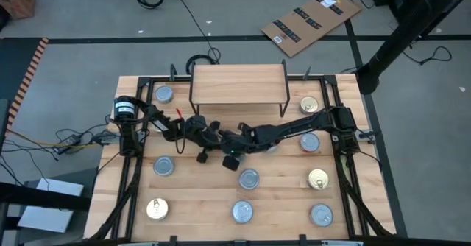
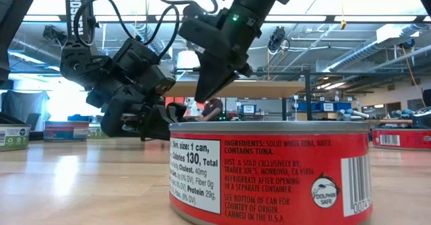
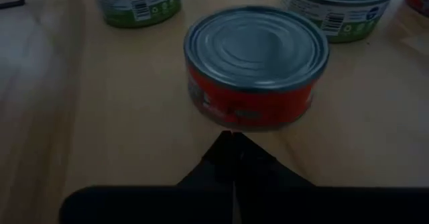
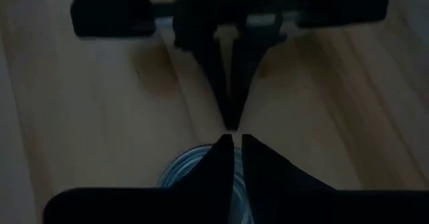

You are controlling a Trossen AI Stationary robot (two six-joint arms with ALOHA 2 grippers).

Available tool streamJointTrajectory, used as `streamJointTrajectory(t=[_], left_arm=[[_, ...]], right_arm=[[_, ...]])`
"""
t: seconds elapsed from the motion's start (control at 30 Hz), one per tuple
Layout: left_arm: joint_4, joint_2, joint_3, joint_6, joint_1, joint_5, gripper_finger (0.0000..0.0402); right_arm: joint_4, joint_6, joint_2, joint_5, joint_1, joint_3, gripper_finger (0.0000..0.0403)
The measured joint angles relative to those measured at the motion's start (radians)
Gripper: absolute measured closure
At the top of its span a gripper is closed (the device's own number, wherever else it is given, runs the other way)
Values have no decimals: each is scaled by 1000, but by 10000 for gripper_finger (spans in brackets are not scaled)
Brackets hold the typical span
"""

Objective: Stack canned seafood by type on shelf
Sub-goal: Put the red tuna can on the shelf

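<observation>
From above, both arms meet mid-table just in front of the shelf (image 1: 238,82), the left gripper (image 1: 204,152) near the right gripper (image 1: 230,157); tins lie scattered around. At table height, a red-labelled tin (image 2: 269,172) stands nearest. The left wrist shows fingers pressed together, empty, before a red tin (image 3: 255,66). The right wrist's fingers are likewise closed, empty.

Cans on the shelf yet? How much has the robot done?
Nothing is stacked yet: the shelf top is bare. Nothing is in hand either; the left gripper and right gripper sit shut and empty mid-table, just behind a red can. All the cans remain spread on the table, so the whole sorting is left.
</observation>
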Motion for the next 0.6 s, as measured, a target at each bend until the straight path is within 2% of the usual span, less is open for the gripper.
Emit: streamJointTrajectory(t=[0.27,0.43,0.6], left_arm=[[-2,0,1,-5,1,-15,397],[-11,0,31,-30,-3,-25,397],[-15,0,37,-30,-13,-31,397]], right_arm=[[-131,-26,0,9,31,0,336],[-256,-15,0,37,55,0,358],[-195,-44,2,-51,73,-48,394]])
